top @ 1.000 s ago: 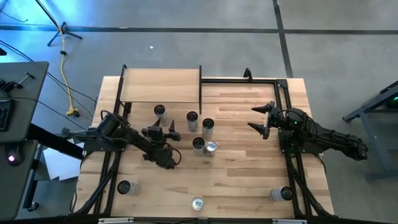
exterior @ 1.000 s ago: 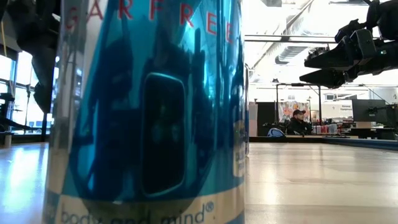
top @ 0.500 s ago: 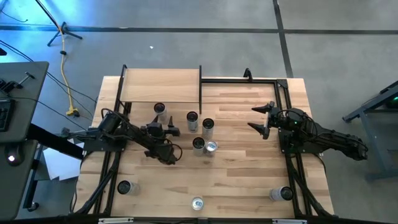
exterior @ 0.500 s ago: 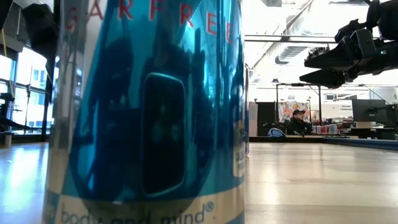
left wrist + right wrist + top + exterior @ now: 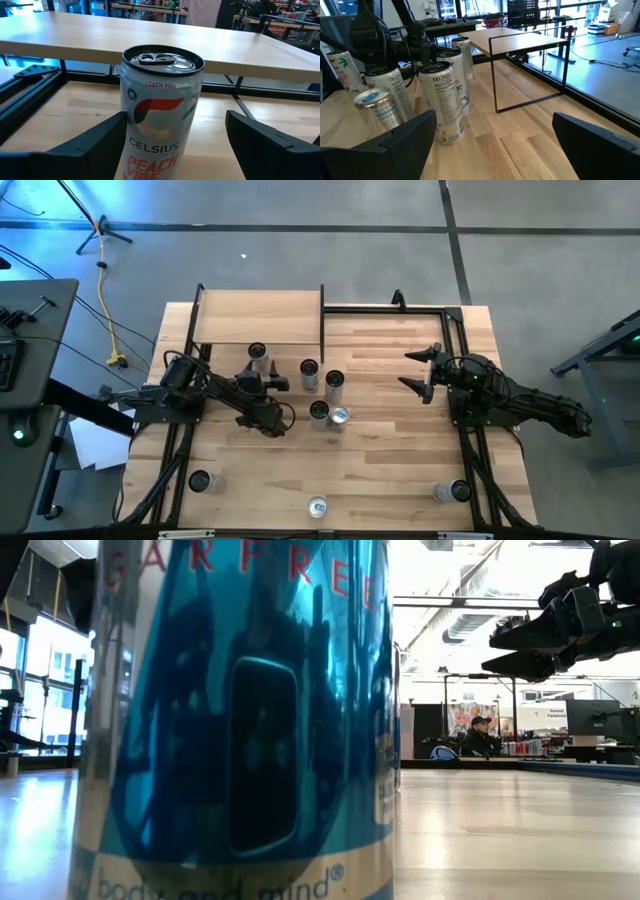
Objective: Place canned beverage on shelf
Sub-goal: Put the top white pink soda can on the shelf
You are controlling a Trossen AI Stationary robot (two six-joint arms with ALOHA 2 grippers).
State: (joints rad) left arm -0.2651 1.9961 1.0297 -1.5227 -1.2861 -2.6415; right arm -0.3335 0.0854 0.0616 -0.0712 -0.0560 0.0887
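Observation:
A white-and-orange canned beverage [image 5: 161, 107] stands upright on the table just in front of the shelf [image 5: 258, 318], a pale board on thin black posts at the far left. The same can [image 5: 257, 357] shows from above. My left gripper [image 5: 266, 377] is open and points level at this can. Its fingers [image 5: 100, 140] stand on either side of the can's near part without touching it. My right gripper [image 5: 420, 370] waits open above the table's right side, and it also shows in the low view [image 5: 530, 645].
Several more cans stand in a cluster at mid-table [image 5: 322, 392]. Single cans stand near the front edge [image 5: 200, 480], [image 5: 317, 506], [image 5: 452, 492]. A blue can [image 5: 240, 720] fills most of the low view. A bare black frame [image 5: 390, 308] stands beside the shelf.
My left gripper has swung toward the table's far edge, toward the can in front of the shelf, and its fingers now flank that can. It has stayed open. That can has moved slightly toward the shelf; no other can has moved.

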